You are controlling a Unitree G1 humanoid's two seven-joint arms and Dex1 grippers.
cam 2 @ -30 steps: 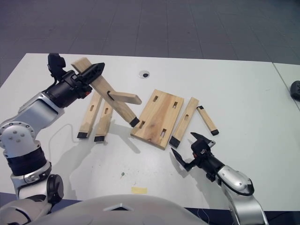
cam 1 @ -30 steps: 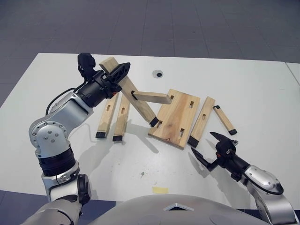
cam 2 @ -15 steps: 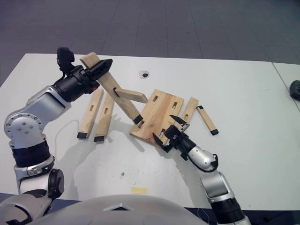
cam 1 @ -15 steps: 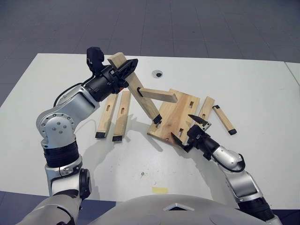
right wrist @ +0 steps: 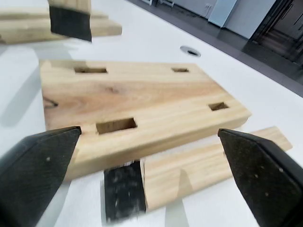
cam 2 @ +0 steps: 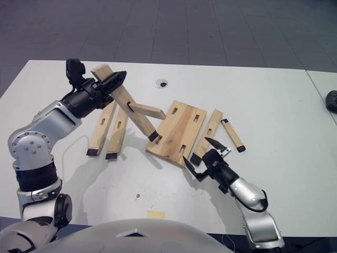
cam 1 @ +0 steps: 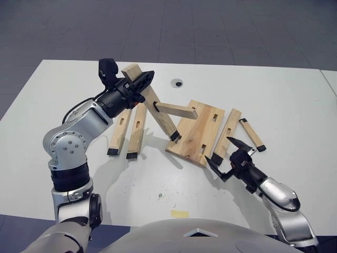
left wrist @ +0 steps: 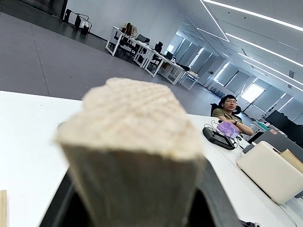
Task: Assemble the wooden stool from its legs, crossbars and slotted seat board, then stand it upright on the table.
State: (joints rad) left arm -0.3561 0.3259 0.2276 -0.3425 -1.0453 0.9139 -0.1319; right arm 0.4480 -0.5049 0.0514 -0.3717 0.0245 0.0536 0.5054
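My left gripper [cam 1: 138, 87] is shut on a wooden leg [cam 1: 158, 108], held slanted with its black foot down at the left edge of the slotted seat board [cam 1: 199, 132]. A crossbar [cam 1: 175, 110] sticks out sideways from that leg. In the left wrist view the leg's cut end [left wrist: 135, 137] sits between the fingers. Two more legs [cam 1: 121, 130] [cam 1: 137, 129] lie flat left of the board. Another leg [cam 1: 227, 135] and a short crossbar [cam 1: 252, 135] lie on its right. My right gripper [cam 1: 221, 155] stands open just off the board's near corner, with the board [right wrist: 142, 97] and a leg's black tip [right wrist: 124, 190] close ahead.
A round cable hole [cam 1: 178, 83] sits in the white table [cam 1: 295, 105] behind the board. A yellow tape strip [cam 1: 179, 213] lies near the front edge. A dark object [cam 2: 331, 101] rests at the far right. Bare tabletop stretches right and in front.
My right gripper came in from the front right to the board's near corner, then backed off slightly, still open. My left arm barely moved the held leg, keeping its foot at the board's left edge.
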